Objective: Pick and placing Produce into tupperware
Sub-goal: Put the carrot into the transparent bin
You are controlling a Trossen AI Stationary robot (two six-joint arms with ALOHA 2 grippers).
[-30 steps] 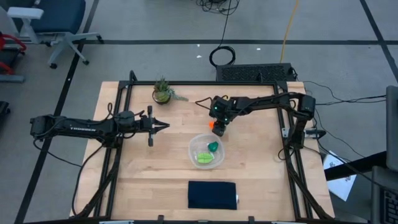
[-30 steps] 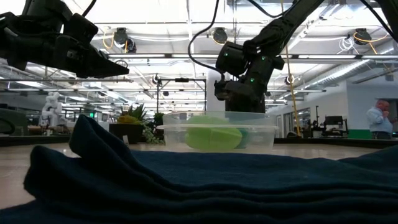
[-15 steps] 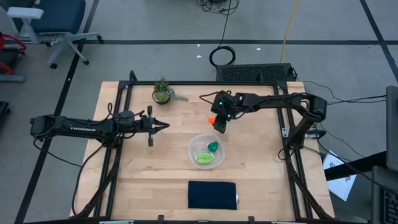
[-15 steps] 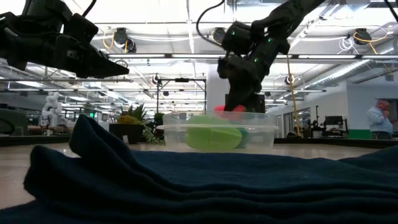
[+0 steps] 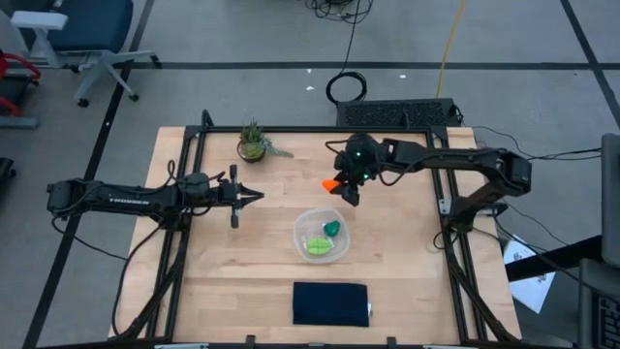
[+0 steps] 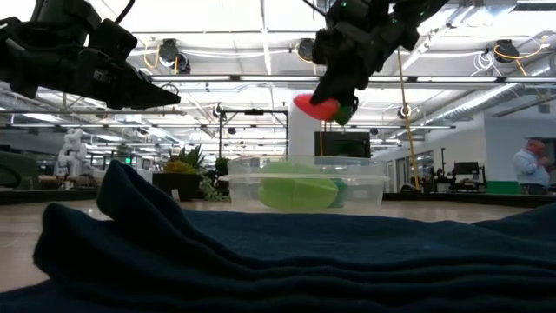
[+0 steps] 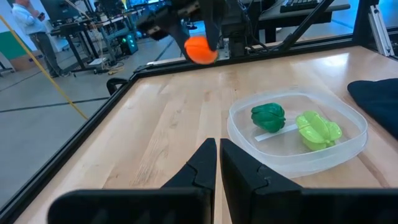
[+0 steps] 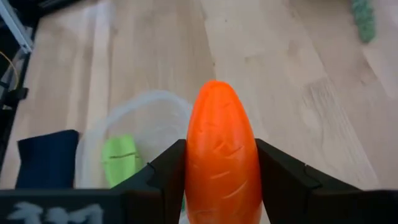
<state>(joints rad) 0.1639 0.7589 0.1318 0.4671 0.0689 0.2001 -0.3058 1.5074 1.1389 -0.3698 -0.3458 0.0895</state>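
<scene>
While the left gripper (image 5: 254, 197) idles pinched together, right gripper (image 5: 341, 186) clamped on the carrot (image 5: 331, 184) above the table (image 5: 262, 281).

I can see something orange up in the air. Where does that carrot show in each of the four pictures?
High view: the carrot is in the right gripper, above the table, just beyond the tupperware.
Low view: the carrot hangs above the tupperware.
Left wrist view: the carrot is held aloft beyond the tupperware.
Right wrist view: the carrot fills the middle between the fingers.
Shared landmark: the tupperware.
</scene>
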